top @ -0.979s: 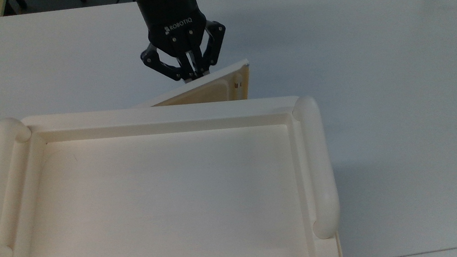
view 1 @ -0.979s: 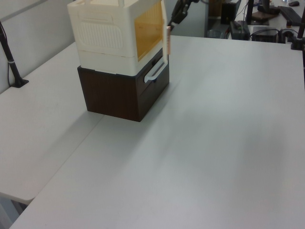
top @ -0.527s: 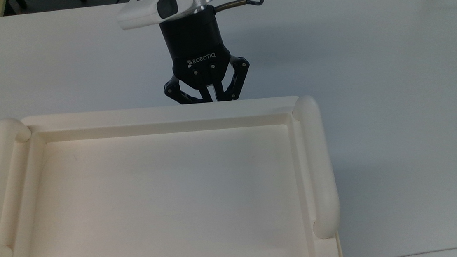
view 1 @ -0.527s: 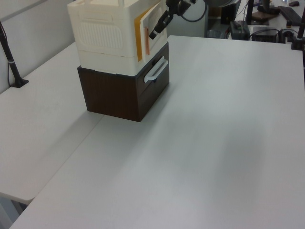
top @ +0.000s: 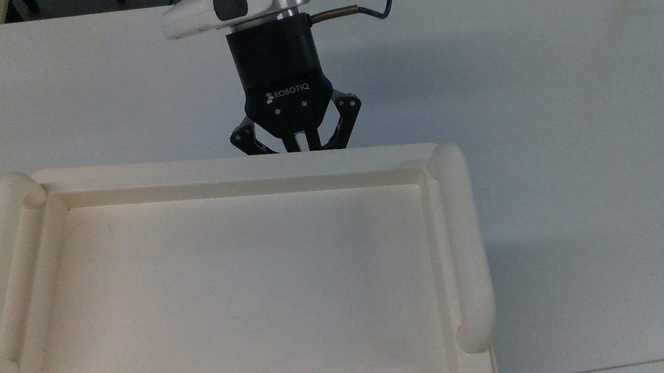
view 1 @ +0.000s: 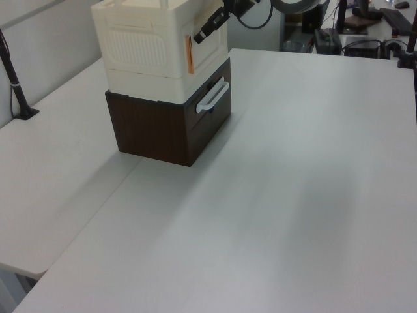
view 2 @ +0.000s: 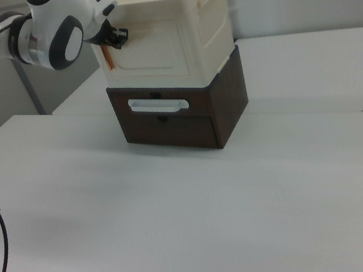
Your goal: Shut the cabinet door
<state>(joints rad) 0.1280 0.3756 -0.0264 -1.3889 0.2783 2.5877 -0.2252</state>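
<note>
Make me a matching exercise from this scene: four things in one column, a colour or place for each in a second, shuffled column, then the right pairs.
Things:
1. cabinet
2. drawer unit
3. drawer handle
4. gripper

Descriptions:
A. dark brown, standing on the table
B. black, at the cabinet door
C. cream, stacked on top of another unit
D. white bar across a dark front

Pairs: 1-C, 2-A, 3-D, 4-B
</note>
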